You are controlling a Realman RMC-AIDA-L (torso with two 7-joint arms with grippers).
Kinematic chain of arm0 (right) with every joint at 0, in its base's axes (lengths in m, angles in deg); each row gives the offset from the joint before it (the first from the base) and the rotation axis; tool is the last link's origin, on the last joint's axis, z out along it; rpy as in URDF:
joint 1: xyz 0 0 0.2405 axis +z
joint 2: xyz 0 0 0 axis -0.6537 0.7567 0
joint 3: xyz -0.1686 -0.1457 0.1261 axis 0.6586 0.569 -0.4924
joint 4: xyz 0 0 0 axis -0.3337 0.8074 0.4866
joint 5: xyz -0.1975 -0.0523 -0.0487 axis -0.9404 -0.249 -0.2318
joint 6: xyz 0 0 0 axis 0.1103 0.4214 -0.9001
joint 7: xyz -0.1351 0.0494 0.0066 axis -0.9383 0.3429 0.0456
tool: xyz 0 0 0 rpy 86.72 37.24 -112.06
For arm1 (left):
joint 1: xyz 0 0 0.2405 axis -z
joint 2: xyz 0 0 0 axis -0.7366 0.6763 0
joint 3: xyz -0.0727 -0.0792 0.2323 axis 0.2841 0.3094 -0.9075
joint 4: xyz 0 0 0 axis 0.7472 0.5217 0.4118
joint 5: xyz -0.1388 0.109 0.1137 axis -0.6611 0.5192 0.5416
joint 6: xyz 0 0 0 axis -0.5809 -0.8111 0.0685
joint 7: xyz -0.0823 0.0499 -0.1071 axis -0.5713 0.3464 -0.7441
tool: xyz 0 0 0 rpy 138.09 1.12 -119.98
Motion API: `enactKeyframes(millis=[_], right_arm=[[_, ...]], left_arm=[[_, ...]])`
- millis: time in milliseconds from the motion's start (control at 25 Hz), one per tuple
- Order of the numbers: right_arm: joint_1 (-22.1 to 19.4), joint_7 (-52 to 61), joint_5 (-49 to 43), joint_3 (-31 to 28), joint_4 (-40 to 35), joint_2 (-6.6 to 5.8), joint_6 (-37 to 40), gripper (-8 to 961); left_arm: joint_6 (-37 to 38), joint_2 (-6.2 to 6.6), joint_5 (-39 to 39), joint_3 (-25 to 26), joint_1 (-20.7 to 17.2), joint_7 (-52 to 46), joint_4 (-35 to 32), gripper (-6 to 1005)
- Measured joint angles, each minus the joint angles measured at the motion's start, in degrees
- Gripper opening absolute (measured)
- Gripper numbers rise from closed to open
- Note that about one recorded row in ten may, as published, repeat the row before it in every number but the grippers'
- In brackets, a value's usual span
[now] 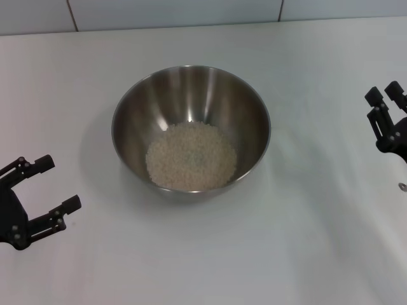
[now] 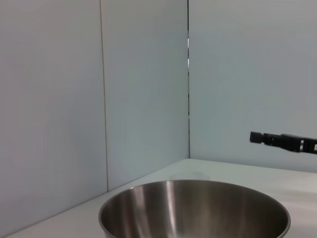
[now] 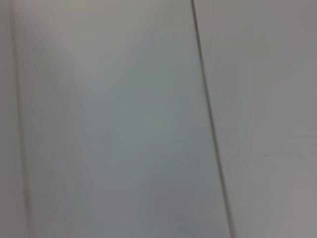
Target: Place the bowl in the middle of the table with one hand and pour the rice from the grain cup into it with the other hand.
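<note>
The bowl, large and steel, stands in the middle of the white table; the left wrist view shows its rim close by. A pale mound of rice covers its bottom. My left gripper hovers at the near left of the table, a hand's width from the bowl, open and empty. My right gripper is at the far right edge of the head view, apart from the bowl, open with nothing between its fingers. One dark right finger shows in the left wrist view. The grain cup is out of view.
White wall panels rise behind the table's far edge; the right wrist view shows only such panels. A small grey curved bit sits at the head view's right edge; I cannot tell what it is.
</note>
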Motion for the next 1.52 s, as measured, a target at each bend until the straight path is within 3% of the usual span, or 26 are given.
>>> enactKeyframes(millis=[160, 240, 360, 560, 840, 1520], right_arm=[[2.7, 13.8, -3.6, 7.4, -11.4, -0.16, 5.3, 383], [3.0, 15.2, -4.1, 9.0, -13.0, -0.20, 6.0, 425], [4.2, 17.4, -4.8, 16.1, -18.2, -0.61, 9.3, 489], [5.7, 18.9, -4.9, 22.9, -21.7, -1.37, 10.8, 595], [7.2, 20.2, -4.9, 29.5, -23.7, -1.50, 11.2, 640], [9.3, 24.0, -5.0, 40.8, -27.0, -1.52, 11.4, 640]], left_arm=[[0.0, -0.01, 0.0, 0.0, 0.2, 0.0, 0.1, 813], [0.0, -0.04, 0.1, 0.0, 0.3, 0.0, 0.2, 813], [-0.1, -0.15, 0.7, -0.1, 0.6, 0.0, 0.1, 813], [-0.2, -0.26, 1.1, -0.1, 0.8, 0.0, -0.1, 813], [-0.2, -0.24, 1.1, -0.1, 1.2, 0.0, 0.0, 813], [0.0, 0.05, 1.4, -1.8, 1.8, 0.0, -0.3, 813]])
